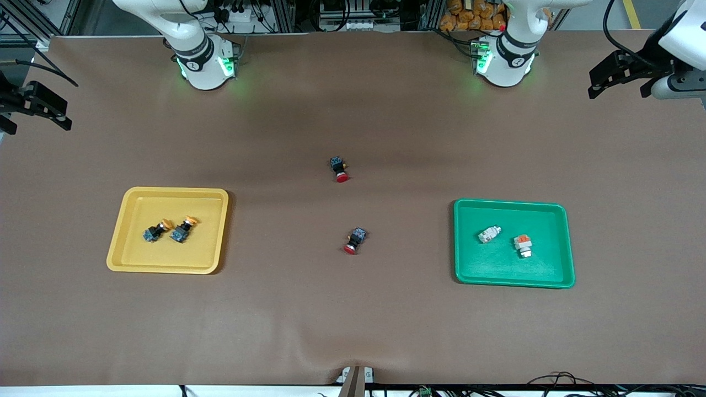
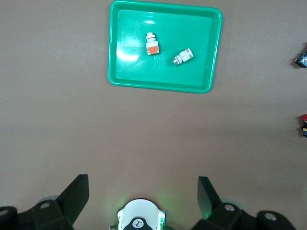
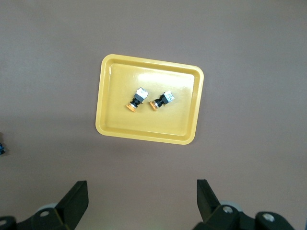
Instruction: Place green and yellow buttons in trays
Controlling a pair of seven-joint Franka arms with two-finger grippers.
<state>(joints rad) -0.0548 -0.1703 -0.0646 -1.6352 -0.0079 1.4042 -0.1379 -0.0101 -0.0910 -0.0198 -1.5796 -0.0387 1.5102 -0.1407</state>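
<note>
Two dark switches with orange-yellow caps [image 1: 156, 231] [image 1: 183, 230] lie side by side in the yellow tray [image 1: 171, 191] toward the right arm's end of the table. Two white switches [image 1: 488, 234] [image 1: 522, 244] lie in the green tray [image 1: 510, 203] toward the left arm's end. My left gripper [image 1: 593, 82] hangs open and empty high over its end of the table; its wrist view shows the green tray [image 2: 163, 87] with both white switches [image 2: 152, 44] [image 2: 183, 57]. My right gripper [image 1: 36, 127] is open and empty over its end, looking down on the yellow tray [image 3: 144, 138] and its two switches [image 3: 136, 99] [image 3: 162, 100].
Two dark switches with red caps lie on the brown table between the trays, one [image 1: 338, 168] farther from the front camera and one [image 1: 355, 241] nearer. The arms' white bases [image 1: 204, 60] [image 1: 504, 58] stand along the table's back edge.
</note>
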